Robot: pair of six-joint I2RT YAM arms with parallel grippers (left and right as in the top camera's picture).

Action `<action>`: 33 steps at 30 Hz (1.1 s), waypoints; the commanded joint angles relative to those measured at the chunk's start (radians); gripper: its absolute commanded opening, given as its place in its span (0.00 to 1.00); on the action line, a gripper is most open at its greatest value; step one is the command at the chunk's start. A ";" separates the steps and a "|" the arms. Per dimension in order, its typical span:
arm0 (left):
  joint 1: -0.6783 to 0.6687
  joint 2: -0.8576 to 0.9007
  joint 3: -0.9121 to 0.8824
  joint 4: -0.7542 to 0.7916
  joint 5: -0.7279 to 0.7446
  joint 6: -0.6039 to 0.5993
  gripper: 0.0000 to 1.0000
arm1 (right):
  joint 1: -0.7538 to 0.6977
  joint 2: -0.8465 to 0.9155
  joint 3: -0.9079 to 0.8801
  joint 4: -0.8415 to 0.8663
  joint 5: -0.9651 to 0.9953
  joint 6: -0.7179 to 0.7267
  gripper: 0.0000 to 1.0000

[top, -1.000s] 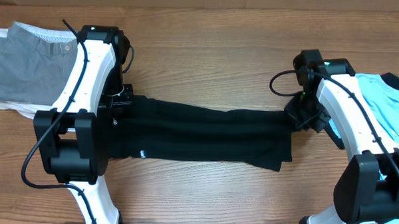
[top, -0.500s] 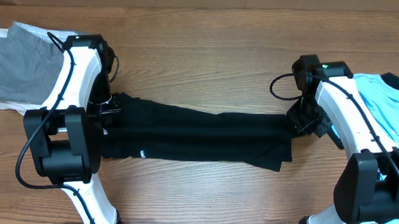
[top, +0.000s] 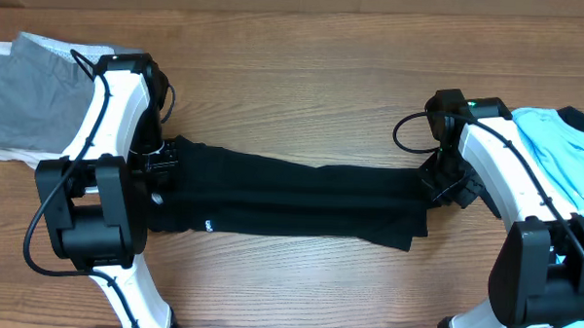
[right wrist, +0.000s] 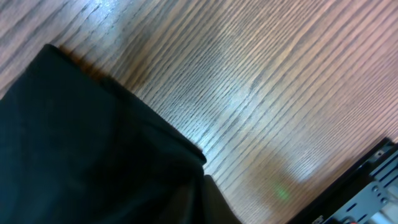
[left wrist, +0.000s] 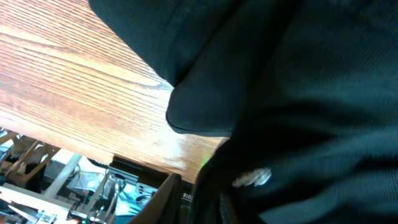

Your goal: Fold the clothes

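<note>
Both ends of the black garment [top: 291,198], a long band across the bench [top: 295,86], meet a hand, probably to hold it taut: the right hand [top: 437,181] is pinched shut on it, and I cannot tell whether the left hand [top: 165,164] is gripping.

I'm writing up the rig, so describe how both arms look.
Both the left arm and right arm have white rounded links with bulky black joints. A thin black cable loops off each, and a green light glows on the right one.
</note>
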 commanded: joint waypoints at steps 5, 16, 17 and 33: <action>0.003 -0.002 -0.006 -0.002 -0.025 -0.008 0.55 | -0.001 -0.023 -0.007 0.010 0.001 -0.079 0.89; -0.001 -0.002 0.011 0.014 -0.017 -0.008 0.46 | -0.045 -0.024 0.012 0.100 0.005 -0.101 1.00; -0.002 -0.002 0.033 0.013 -0.012 -0.008 0.44 | -0.071 -0.024 0.027 0.119 0.002 -0.125 1.00; -0.003 -0.002 0.161 0.096 0.333 0.055 1.00 | -0.466 -0.020 -0.056 0.286 -0.751 -0.826 1.00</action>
